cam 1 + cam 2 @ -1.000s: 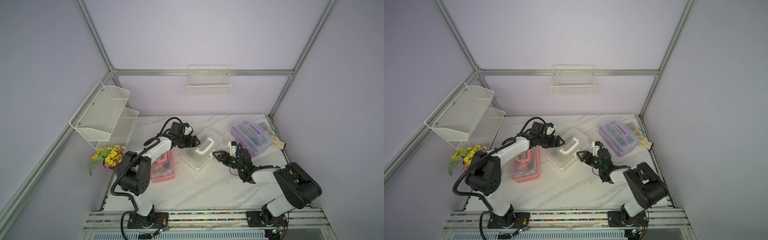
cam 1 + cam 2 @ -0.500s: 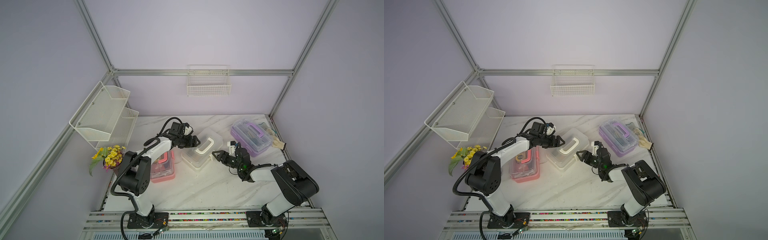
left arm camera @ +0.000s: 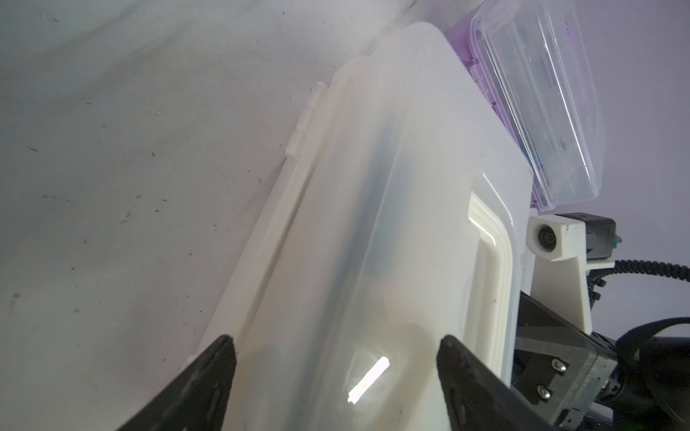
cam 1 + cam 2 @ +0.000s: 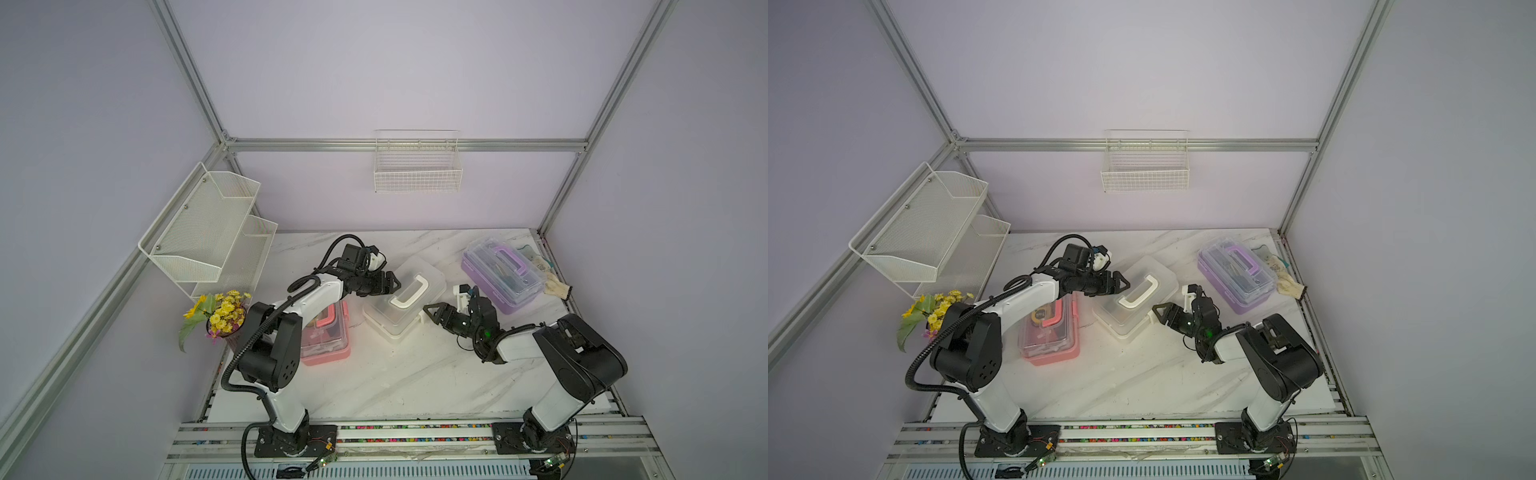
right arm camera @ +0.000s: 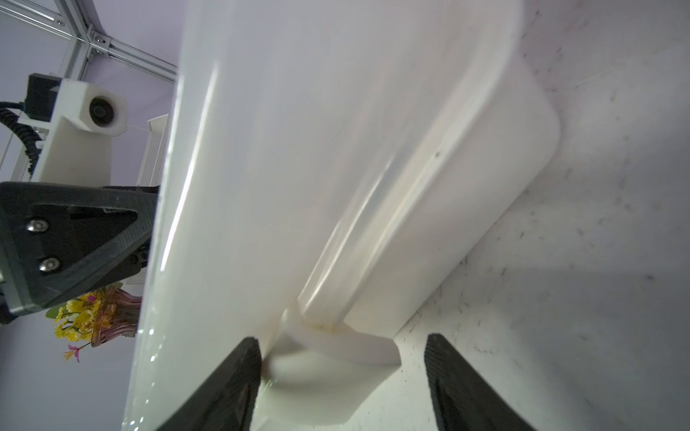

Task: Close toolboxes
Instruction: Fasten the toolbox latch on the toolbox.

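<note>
Fingers (image 3: 209,377) spread: left gripper (image 4: 392,286) flanks white toolbox (image 4: 405,303) lid, right gripper (image 5: 339,341) brackets latch (image 5: 336,364) | mid-tabletop (image 4: 395,374) | risk: push skids box, latch stays unsnapped

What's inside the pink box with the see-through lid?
Inside the pink plastic toolbox, through its clear lid, a round yellow-and-black thing shows beside the pink handle. The robot's left arm covers the far end, so anything there is hidden.
</note>
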Available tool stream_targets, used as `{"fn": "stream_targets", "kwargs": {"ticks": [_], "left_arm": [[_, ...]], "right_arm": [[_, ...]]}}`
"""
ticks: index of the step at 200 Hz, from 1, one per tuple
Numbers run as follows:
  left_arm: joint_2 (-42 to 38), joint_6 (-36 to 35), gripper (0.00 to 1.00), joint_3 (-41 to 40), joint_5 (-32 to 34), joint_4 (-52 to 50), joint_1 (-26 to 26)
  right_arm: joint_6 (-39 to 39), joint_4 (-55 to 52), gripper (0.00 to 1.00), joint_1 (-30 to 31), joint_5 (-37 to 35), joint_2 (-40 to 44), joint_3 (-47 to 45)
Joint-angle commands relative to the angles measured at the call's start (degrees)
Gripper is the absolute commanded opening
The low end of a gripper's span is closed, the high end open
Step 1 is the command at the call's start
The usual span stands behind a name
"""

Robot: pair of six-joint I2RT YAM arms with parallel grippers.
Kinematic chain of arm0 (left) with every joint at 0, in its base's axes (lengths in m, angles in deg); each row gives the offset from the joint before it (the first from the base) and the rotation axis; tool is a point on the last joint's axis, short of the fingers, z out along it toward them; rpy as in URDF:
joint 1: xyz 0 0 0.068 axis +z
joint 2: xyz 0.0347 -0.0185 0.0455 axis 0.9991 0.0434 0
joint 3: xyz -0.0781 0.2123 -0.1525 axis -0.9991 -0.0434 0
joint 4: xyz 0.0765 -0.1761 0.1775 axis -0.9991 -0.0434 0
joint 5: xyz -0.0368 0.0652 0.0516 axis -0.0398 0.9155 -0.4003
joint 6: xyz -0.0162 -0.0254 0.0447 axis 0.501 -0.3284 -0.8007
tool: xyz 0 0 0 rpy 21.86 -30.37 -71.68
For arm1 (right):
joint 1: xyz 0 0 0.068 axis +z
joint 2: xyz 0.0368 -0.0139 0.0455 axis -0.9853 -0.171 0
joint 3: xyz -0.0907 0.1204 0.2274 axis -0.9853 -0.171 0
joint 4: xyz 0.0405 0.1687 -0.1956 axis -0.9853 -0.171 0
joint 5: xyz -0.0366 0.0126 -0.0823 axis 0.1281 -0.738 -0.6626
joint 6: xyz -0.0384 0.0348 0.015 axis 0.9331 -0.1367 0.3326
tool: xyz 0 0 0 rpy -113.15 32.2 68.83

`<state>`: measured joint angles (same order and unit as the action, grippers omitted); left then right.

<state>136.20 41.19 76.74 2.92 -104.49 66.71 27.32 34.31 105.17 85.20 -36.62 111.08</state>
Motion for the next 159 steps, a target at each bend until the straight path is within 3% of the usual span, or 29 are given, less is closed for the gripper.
{"fn": "stream_targets", "kwargs": {"ticks": [1,67,104,159], "left_arm": [[-1.68,0.71,0.85,-2.24,-0.90,-2.83,-1.26],[-2.03,0.28,0.85,-2.09,-0.29,-2.84,-1.17],[-1.45,-0.07,0.84,-1.44,-0.02,-2.74,-1.16],[0.36,0.10,0.77,1.38,-2.16,-2.24,-1.18]], "right_arm": [[-0.73,1.63,0.72,0.06,-0.55,-1.48,-0.59],[0.94,-8.84,0.72,0.05,-1.07,9.22,-1.65],[-0.12,-10.90,0.50,0.06,0.17,12.85,-3.27],[-3.40,-0.64,0.42,0.88,1.81,6.28,-4.51]]}}
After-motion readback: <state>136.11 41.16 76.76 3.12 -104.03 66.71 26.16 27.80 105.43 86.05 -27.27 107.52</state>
